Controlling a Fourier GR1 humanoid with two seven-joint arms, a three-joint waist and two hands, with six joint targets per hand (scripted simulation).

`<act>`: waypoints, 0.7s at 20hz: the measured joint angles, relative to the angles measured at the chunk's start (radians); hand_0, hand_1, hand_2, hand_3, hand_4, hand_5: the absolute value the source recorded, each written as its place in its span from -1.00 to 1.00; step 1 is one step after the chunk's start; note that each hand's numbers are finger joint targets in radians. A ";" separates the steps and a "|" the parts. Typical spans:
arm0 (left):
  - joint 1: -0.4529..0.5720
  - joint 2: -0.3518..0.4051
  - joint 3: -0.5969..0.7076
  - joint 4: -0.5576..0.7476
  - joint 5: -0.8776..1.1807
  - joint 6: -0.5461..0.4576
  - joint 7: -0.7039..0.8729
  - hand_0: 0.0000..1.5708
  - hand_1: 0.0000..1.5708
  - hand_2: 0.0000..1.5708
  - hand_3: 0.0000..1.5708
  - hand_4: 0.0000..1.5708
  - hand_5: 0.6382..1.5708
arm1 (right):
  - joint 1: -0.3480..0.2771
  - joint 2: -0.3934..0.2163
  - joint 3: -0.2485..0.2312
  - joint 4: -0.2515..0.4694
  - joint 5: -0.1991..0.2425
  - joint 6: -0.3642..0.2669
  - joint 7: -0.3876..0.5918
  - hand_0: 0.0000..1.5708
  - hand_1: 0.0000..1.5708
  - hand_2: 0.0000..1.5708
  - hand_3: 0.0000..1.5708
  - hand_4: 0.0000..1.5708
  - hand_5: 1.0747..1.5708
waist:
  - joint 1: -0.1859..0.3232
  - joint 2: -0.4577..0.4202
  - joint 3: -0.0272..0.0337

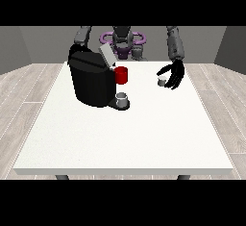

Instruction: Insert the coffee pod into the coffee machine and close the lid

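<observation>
Front view. The coffee pod (162, 80), small and pale, sits on the white bench (125, 138) towards its far edge, at about two o'clock from the bench's middle. The hand at the view's right (174, 74) hangs right over it: the pod lies just beside the palm, at roughly eight o'clock from it, inside the arc of the fingers, which are spread and curved downward around it. Whether any finger already touches the pod cannot be told; they do not look closed on it. The pod looks upright, its short axis vertical, though it is too small to be sure.

The coffee machine (91, 81), a black block, stands well apart from the pod, at about nine o'clock from it, on the bench's far left part as seen here. Its lid (106, 56) is tilted up and open, a grey flap rising at the machine's top. The machine's red pod holder shows at its right side, and a small grey cup (123, 99) stands on the tray at the machine's foot.

The hand at the view's left is hidden behind the machine; only its arm (82, 35) shows above, so its fingers cannot be judged.

My judgement: the right-of-view hand is plainly the nearer one and must close on the pod, then carry it towards nine o'clock, into the red pod holder, under the open lid.
</observation>
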State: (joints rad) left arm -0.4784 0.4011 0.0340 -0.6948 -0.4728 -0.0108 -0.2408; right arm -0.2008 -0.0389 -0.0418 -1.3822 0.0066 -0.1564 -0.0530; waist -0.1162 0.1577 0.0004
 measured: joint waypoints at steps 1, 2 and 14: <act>-0.006 0.001 0.005 0.014 -0.007 0.016 -0.017 -0.08 -0.08 0.10 -0.17 -0.71 1.00 | -0.007 -0.002 -0.002 -0.005 -0.002 0.000 0.009 -1.00 -1.00 -1.00 -1.00 -0.34 1.00 | -0.003 0.004 0.0000; -0.012 0.004 0.015 0.029 -0.012 0.038 -0.033 -0.13 -0.13 0.08 -0.17 -0.63 1.00 | -0.004 -0.001 0.006 -0.018 0.001 0.001 0.012 -1.00 -1.00 -1.00 -1.00 -0.33 1.00 | -0.012 0.008 0.0001; -0.068 0.004 0.007 0.121 -0.122 0.176 -0.073 0.42 0.42 0.49 0.23 -0.64 1.00 | -0.006 0.010 0.011 -0.033 -0.015 0.006 0.020 -1.00 -1.00 -1.00 -1.00 -0.32 1.00 | -0.035 0.020 0.0032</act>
State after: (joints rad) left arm -0.5468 0.4046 0.0408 -0.5739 -0.5947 0.1648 -0.3137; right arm -0.2071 -0.0294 -0.0305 -1.4152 -0.0080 -0.1501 -0.0330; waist -0.1514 0.1777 0.0036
